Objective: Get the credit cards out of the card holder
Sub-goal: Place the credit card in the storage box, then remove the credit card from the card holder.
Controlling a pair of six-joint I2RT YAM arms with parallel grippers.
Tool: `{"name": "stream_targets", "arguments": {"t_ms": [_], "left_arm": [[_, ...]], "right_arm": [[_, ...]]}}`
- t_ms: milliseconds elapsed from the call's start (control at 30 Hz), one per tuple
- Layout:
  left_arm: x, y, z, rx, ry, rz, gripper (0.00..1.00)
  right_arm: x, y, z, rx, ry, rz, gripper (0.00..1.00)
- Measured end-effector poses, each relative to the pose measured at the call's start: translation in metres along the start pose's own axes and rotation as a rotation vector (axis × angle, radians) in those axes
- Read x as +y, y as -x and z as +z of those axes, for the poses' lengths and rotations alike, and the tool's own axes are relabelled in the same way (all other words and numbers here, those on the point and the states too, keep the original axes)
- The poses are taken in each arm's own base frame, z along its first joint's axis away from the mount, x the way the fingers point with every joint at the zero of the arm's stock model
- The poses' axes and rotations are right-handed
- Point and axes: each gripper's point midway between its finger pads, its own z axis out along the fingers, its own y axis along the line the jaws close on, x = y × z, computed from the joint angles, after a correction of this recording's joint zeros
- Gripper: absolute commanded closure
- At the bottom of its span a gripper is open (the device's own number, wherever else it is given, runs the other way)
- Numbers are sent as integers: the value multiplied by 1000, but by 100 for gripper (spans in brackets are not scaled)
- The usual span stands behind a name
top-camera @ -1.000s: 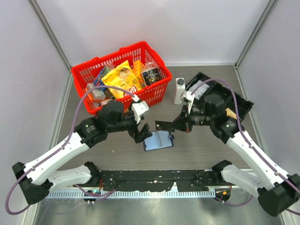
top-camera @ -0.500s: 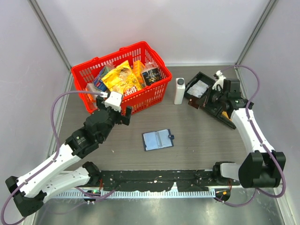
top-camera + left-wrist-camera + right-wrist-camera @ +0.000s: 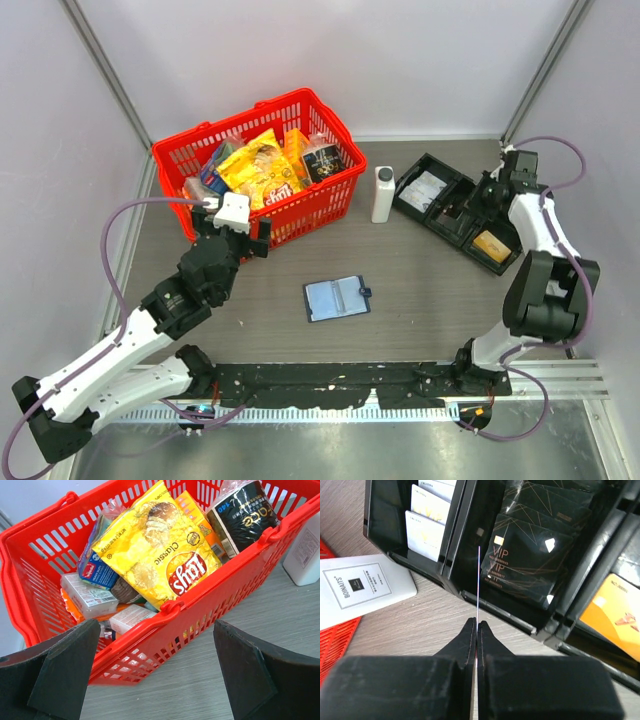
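Pinching thin card [image 3: 478, 580] edge-on over black tray [image 3: 495, 611], right jaws closed; left jaws wide, facing red basket [image 3: 215, 577]

Right pincer [image 3: 476, 624] carried 1 credit card [image 3: 478, 580] to tray [image 3: 455, 203]; left pincer [image 3: 155, 672] withdrew.

From above, we could not tell whether the card holder [image 3: 337, 298], near the counter's middle, held cards. The right wrist view gave us the thin card [image 3: 478, 585] only edge-on; the orange card [image 3: 615, 615] ran off-frame right.
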Motion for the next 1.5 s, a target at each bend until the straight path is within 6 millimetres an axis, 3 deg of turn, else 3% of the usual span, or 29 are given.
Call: {"name": "stream_targets", "arguments": {"t_ms": [200,467,600,733,900,1033,1133,1300,1400,1500], "left_arm": [[3,0,0,-2,15,17,0],[3,-2,1,-2,15,27,0],[3,-2,1,-1,16,28,0],[4,-2,2,0,16,27,0],[6,-3,4,3,18,25,0],[8,-4,5,6,21,17,1],[9,-5,7,11,22,15,0],[5,-11,10,30,13,2,0],[0,-14,12,41,2,-12,0],[-6,-18,16,71,-8,-20,0]], "right_arm": [[2,0,27,89,33,-5,99],[-3,-17,52,210,51,-9,98],[-5,-16,55,237,58,-20,81],[-12,-13,55,242,15,-41,51],[-26,-4,52,207,-75,-59,44],[-23,2,40,141,-111,-69,40],[-11,3,20,62,-124,-106,36],[36,-10,-23,-103,-36,-186,32],[61,-32,-32,-134,37,-229,32],[79,-63,-27,-98,90,-279,32]]}}
